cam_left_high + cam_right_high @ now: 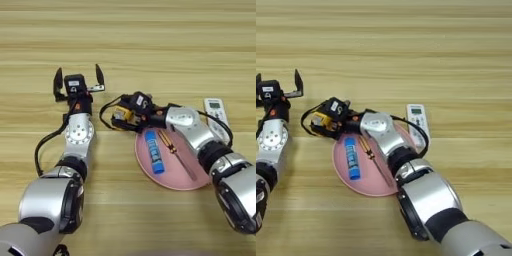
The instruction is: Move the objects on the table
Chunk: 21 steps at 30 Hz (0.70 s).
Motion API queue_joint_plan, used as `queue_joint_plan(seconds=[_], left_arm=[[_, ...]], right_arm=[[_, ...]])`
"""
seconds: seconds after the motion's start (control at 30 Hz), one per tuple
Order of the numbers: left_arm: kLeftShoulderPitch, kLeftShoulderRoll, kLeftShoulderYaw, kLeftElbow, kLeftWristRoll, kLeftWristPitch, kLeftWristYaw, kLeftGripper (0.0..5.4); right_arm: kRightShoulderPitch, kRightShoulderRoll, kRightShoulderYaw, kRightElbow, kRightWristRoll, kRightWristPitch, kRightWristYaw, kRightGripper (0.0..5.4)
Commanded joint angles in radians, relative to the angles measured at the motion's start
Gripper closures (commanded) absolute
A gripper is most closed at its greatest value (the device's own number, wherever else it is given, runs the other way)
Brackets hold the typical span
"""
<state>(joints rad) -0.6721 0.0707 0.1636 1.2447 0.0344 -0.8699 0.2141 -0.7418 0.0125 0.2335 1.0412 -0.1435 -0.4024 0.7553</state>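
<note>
Right tool [124, 116] closing on yellow-and-black tape measure [121, 114] at pink plate's [175, 181] left rim, glue stick [154, 151] and screwdriver [172, 149] lying on plate, remote [216, 112] resting on bench [150, 45] just right, left tool [79, 80] hovering spread wide.

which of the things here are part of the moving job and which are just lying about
Part of the job:
- tape measure, right gripper shut on it
- blue glue stick, lying on the plate
- screwdriver, lying on the plate
- white remote, on the table
- left gripper, open, holding nothing
- pink plate

Just lying about:
- nothing
</note>
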Motion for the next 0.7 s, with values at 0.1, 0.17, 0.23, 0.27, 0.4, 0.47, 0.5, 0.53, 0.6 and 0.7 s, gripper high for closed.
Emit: queue_joint_plan(seconds=[0.1, 0.17, 0.23, 0.27, 0.4, 0.47, 0.5, 0.53, 0.6, 0.7], left_arm=[[0.005, 0.001, 0.0, -0.009, 0.006, -0.004, 0.006, 0.0], [0.005, 0.001, 0.0, -0.009, 0.006, -0.004, 0.006, 0.0], [0.004, 0.001, 0.0, -0.009, 0.006, -0.003, 0.006, 0.0], [0.004, 0.002, 0.0, -0.009, 0.006, -0.003, 0.006, 0.0], [0.003, 0.003, 0.001, -0.008, 0.005, -0.001, 0.005, 0.0], [0.003, 0.003, 0.001, -0.007, 0.004, 0.0, 0.004, 0.0], [0.002, 0.003, 0.002, -0.007, 0.004, 0.0, 0.004, 0.0], [0.002, 0.003, 0.002, -0.006, 0.004, 0.001, 0.004, 0.0], [0.002, 0.004, 0.003, -0.006, 0.003, 0.001, 0.003, 0.0], [0.001, 0.004, 0.003, -0.006, 0.003, 0.002, 0.003, 0.0]], right_arm=[[0.137, -0.027, 0.062, -0.086, 0.012, 0.049, 0.153, 1.79], [0.188, -0.047, 0.088, -0.183, 0.048, 0.058, 0.246, 1.8], [0.232, -0.07, 0.113, -0.273, 0.08, 0.072, 0.318, 1.8], [0.249, -0.083, 0.123, -0.313, 0.094, 0.083, 0.344, 1.8], [0.282, -0.118, 0.15, -0.409, 0.126, 0.12, 0.393, 1.8], [0.294, -0.135, 0.163, -0.438, 0.137, 0.123, 0.415, 1.8], [0.299, -0.143, 0.169, -0.449, 0.142, 0.124, 0.425, 1.8], [0.302, -0.148, 0.173, -0.456, 0.145, 0.126, 0.431, 1.8], [0.304, -0.156, 0.178, -0.463, 0.15, 0.128, 0.434, 1.8], [0.304, -0.163, 0.186, -0.469, 0.155, 0.13, 0.432, 1.8]])
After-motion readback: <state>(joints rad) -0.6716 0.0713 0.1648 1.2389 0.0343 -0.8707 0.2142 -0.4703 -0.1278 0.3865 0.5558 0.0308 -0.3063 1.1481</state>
